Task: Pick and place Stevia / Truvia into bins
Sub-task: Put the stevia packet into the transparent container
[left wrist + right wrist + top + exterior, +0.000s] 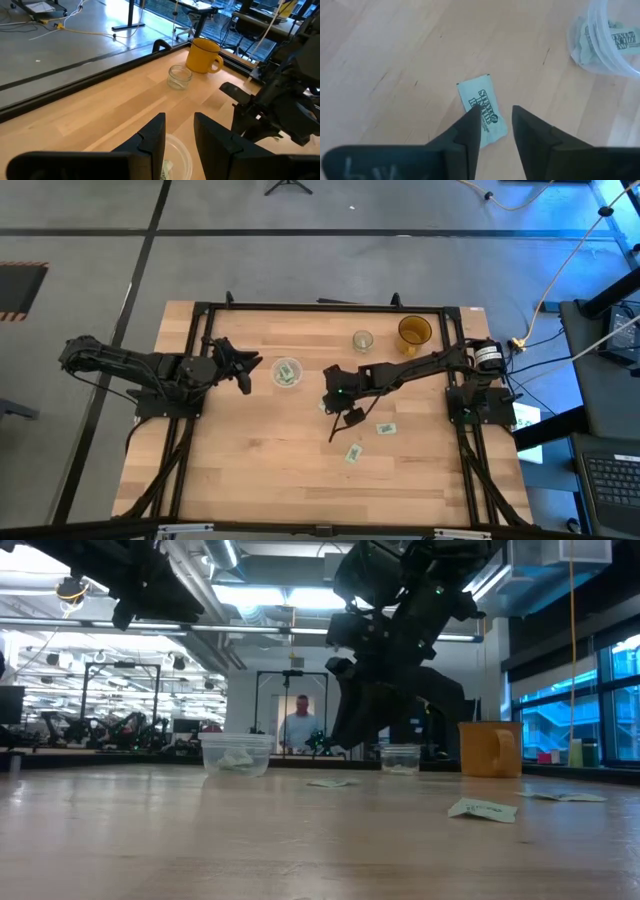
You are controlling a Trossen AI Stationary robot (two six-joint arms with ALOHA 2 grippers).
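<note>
Right tool hovering over a sachet, lining up for a pick.

The desk [250, 470] is carrying everything. From its centre, the clear cup [287, 372] holding sachets is sitting at about ten o'clock, the small jar [362, 340] and yellow mug [413, 332] toward one o'clock. The right tool [496, 124] is hanging above one pale green sachet [485, 111] lying flat just beside the cup, fingers apart and gripping nothing. It is needing to drop straight down, straddle the packet's narrow sides and pinch low, I'd judge. Two more sachets [386, 428] are waiting near five o'clock. The left tool [179, 134] is idling by the cup, fingers apart, empty.
</note>
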